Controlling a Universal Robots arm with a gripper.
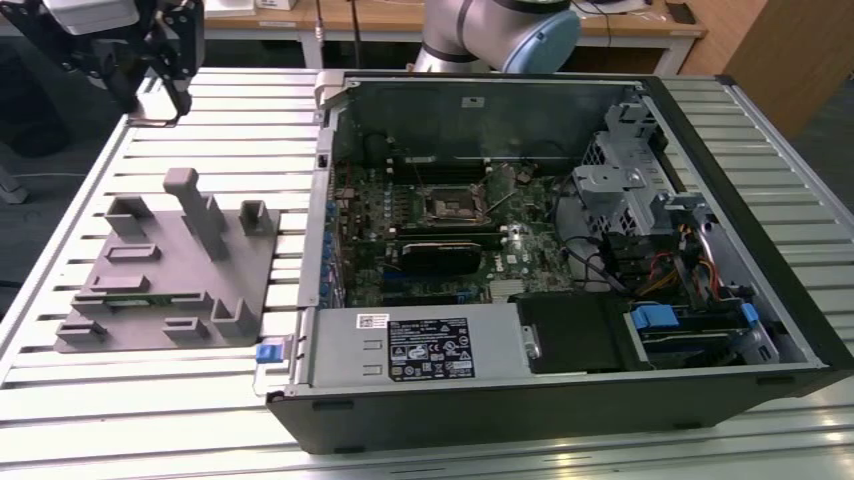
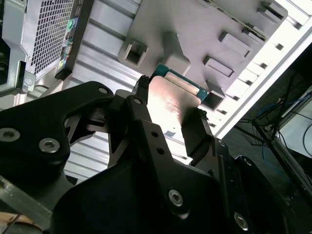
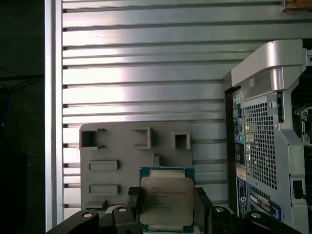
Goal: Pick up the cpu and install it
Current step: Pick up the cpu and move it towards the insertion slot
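The gripper (image 3: 168, 210) was clamped on the cpu (image 3: 167, 195), one dark finger (image 3: 133, 204) on each of two opposite edges, so that the chip sat flat between them. In the second wrist view the gripper (image 2: 168, 111) showed the same hold, the cpu (image 2: 171, 100) bridging the gap with its far edge sticking out past the fingertips. In the exterior view the gripper (image 1: 167, 85) hung above the far corner of the table (image 1: 134, 420) on the exterior view's left, clear of the surface.

The step in hand looked like the carry. Doing it well would mean keeping the chip level, keeping the squeeze on the edges alone and never on the underside, and holding its orientation fixed so that it met the socket (image 1: 451, 205) squarely; any slip in the jaws would probably spoil that alignment.

The cpu was a small flat square with a pale silvery metal top, faint print on it, and a thin blue-green border around the plate.

Below it, near the table's edge on the exterior view's left, lay the grey fixture (image 1: 167, 270). The open computer case (image 1: 561, 400) took up the rest of the table, with the socket on the board inside it.
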